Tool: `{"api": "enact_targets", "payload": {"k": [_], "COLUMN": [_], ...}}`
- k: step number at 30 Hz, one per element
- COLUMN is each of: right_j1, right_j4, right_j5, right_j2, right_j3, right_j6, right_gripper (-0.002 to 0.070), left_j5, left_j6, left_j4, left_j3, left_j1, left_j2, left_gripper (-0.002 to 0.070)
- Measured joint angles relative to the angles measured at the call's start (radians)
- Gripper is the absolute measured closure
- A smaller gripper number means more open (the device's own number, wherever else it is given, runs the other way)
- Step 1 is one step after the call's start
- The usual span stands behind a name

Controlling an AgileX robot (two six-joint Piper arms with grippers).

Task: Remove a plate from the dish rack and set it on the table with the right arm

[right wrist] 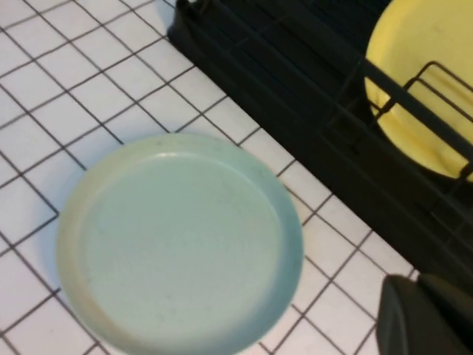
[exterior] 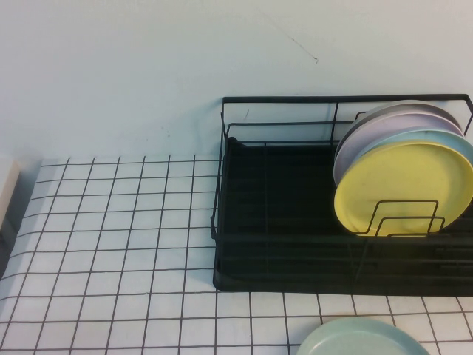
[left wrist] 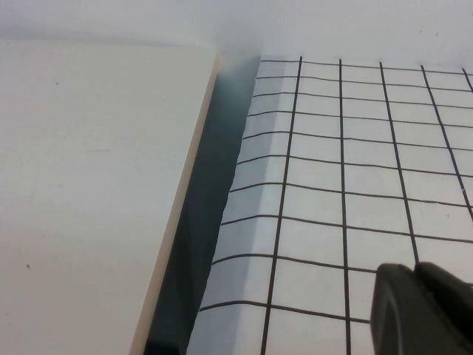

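The pale mint-green plate (right wrist: 177,244) lies flat on the gridded table (exterior: 111,244) just in front of the black dish rack (exterior: 273,277); only its far edge shows in the high view (exterior: 360,336). My right gripper (right wrist: 416,281) is shut and empty, above the table between the plate and the rack (right wrist: 310,96), touching neither. My left gripper (left wrist: 414,268) is shut and empty, over the table (left wrist: 332,185) near its left edge. Neither arm shows in the high view.
Several plates stand upright at the rack's right end: a yellow plate (exterior: 406,185) in front, then a light aqua one (exterior: 462,144), a lilac one (exterior: 392,122) and a pale one. A cream block (left wrist: 89,192) lies beside the table's left edge. A pale wall stands behind.
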Motion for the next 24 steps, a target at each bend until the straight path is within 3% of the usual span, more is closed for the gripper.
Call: {"api": "enact_targets", "payload": {"k": [4, 8, 15, 20, 24], "right_j1": [0.000, 0.000, -0.036, -0.123, -0.133], "right_j4": [-0.036, -0.038, -0.319, -0.446, -0.511], "right_j5": [-0.101, -0.364, -0.891, -0.932, -0.799], "right_j2": [0.000, -0.026, -0.189, -0.289, -0.355], "right_j3": [0.002, 0.074, 0.379, 0.558, 0.587], "right_j6": [0.000, 0.026, 0.379, 0.592, 0.727], "right_gripper": [0.0678, 0.0678, 0.0678, 0.0678, 0.0678], "left_j5": [0.000, 0.000, 0.000, 0.000, 0.000], "left_j6": [0.000, 0.000, 0.000, 0.000, 0.000], "left_j4": [0.000, 0.000, 0.000, 0.000, 0.000], "left_j3": [0.000, 0.000, 0.000, 0.000, 0.000], "left_j1": [0.000, 0.000, 0.000, 0.000, 0.000], "left_j2": [0.000, 0.000, 0.000, 0.000, 0.000], "left_gripper": [0.0678, 0.0678, 0.0678, 0.0678, 0.0678]}}
